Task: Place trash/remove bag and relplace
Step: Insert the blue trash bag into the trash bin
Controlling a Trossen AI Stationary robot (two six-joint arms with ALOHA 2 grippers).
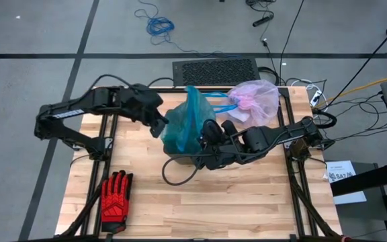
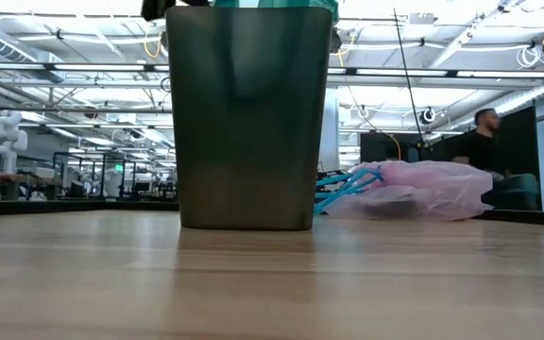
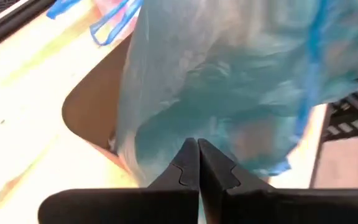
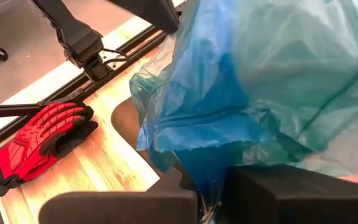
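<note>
1. Closest to the low camera stood the dark bin, upright on the wooden table.
2. Over its mouth hung a teal-blue bag, bunched and held up above the bin.
3. I held my left gripper shut and empty beside that teal-blue bag at the bin's left side.
4. I held my right gripper clamped shut on the same bag at the bin's right side.
5. Behind the bin, the pink bag lay slumped on the table's far edge, touching neither claw.
6. A red glove lay flat near the front left corner.
</note>
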